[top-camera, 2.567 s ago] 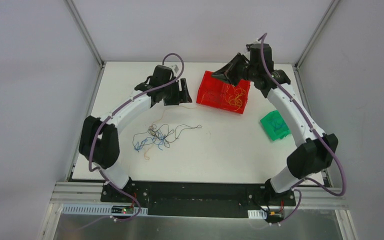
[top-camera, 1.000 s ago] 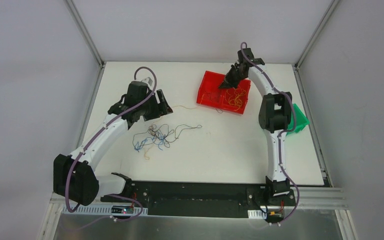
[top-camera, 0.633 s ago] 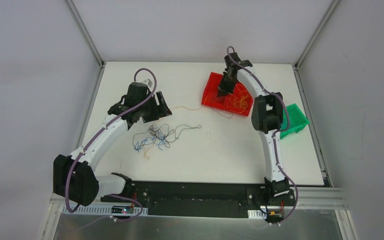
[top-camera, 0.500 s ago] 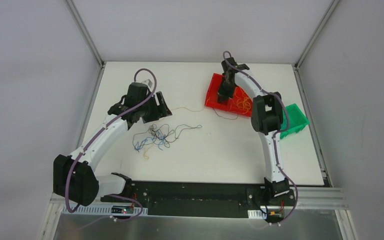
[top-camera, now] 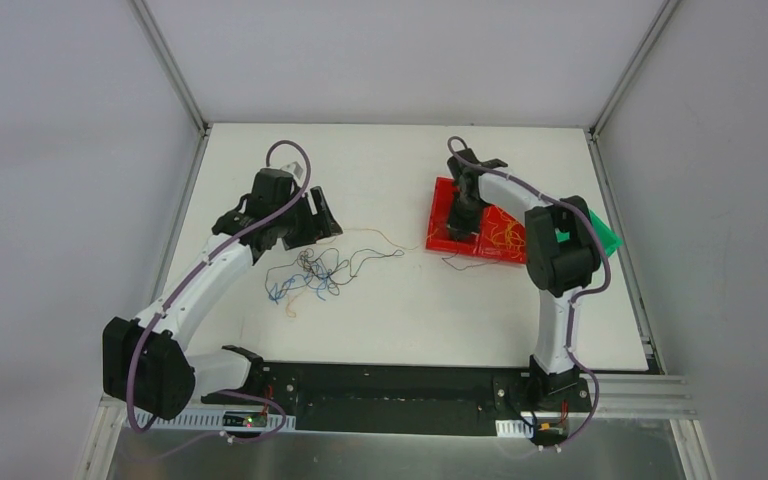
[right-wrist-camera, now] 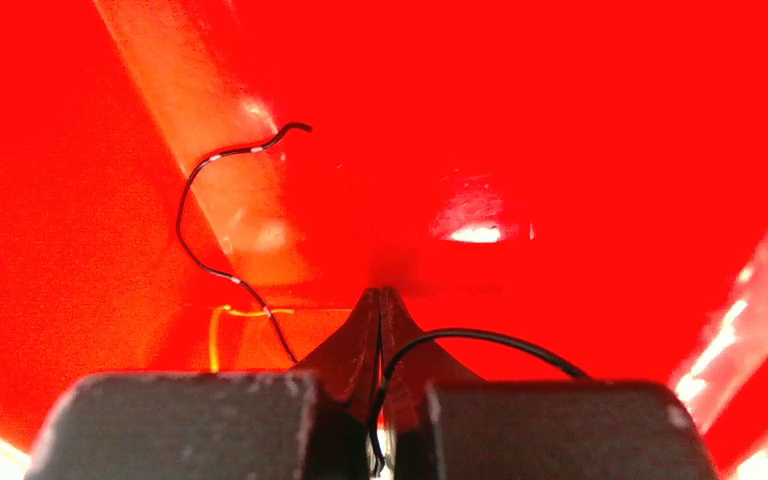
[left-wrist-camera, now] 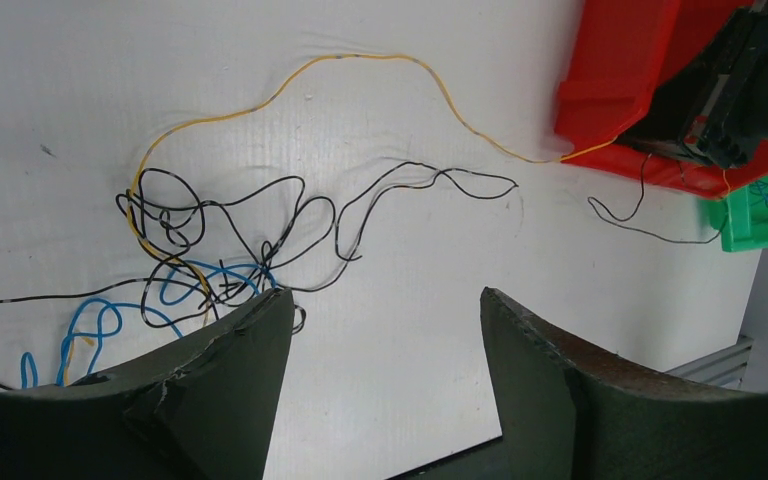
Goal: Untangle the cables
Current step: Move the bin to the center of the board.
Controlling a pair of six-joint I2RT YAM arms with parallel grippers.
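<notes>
A: Cables (top-camera: 310, 272): mostly one knot, near-left on the white table (top-camera: 440, 320). Black, blue and yellow loops all cross each other, but some strands lie free of it.

B: So the main job isn't done?

A: No. I'd judge it early to midway. Left gripper (left-wrist-camera: 380, 305) hangs just beyond the knot, jaws released, nothing between them.

B: Anything leaving the knot?

A: One yellow wire (left-wrist-camera: 360, 57) runs from it across the table to the red bin (top-camera: 440, 243) and seems to go in under its rim. So that wire ties the knot to the bin.

B: Right side?

A: Right gripper (right-wrist-camera: 380, 300) is down inside the red bin, clenched on a thin black wire (right-wrist-camera: 465, 335). A black strand also hangs out over the bin's front edge onto the table. Can't tell if it's the same one.

B: Anything sorted?

A: A bunch of yellow wires (top-camera: 505, 232) sits in the bin's right part. My guess is those are finished. Green bin (top-camera: 600, 237) at far right shows a bit of blue in the left wrist view, too small to count.

B: Left to do?

A: Free the linking yellow one, then pick the knot apart: black, blue, the rest of the yellow.
</notes>
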